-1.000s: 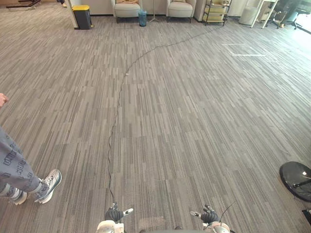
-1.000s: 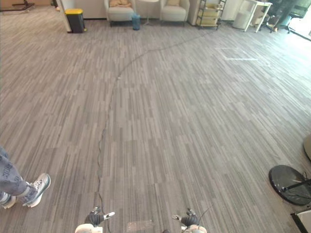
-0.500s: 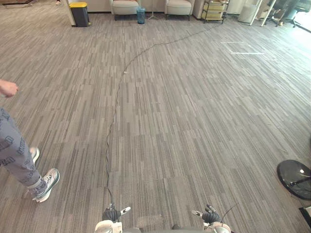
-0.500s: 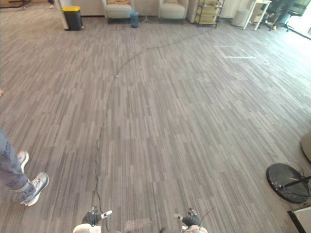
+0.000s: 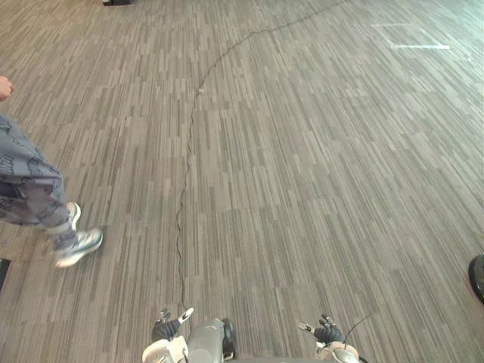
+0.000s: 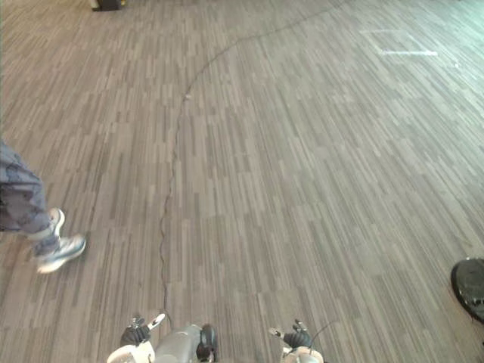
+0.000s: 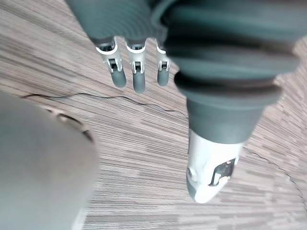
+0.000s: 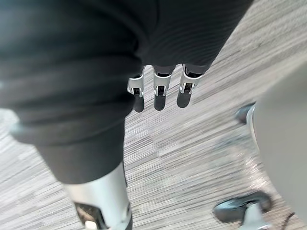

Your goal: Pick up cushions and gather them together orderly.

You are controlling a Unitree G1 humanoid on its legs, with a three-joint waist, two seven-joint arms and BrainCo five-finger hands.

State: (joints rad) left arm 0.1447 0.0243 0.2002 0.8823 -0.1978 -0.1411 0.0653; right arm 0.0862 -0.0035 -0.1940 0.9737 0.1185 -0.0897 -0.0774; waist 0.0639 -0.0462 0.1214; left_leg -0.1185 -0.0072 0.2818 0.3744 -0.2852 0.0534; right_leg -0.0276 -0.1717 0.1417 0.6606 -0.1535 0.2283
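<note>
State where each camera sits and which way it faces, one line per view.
Left eye view: on the head, looking down at the carpet floor ahead; left hand and right hand low, a person at left.
Right eye view: beside it, same scene, slightly offset.
Left wrist view: on that wrist, facing along straight fingers to the carpet floor.
Right wrist view: likewise, its fingers straight.
Shared: both eye views show the person and both hands.

Left hand [image 7: 137, 72]: dark grey ribbed cover over back and wrist; silver fingers with dark rounded tips; pale silver thumb. Right hand [image 8: 159, 91]: same build, black ribbed cover.
</note>
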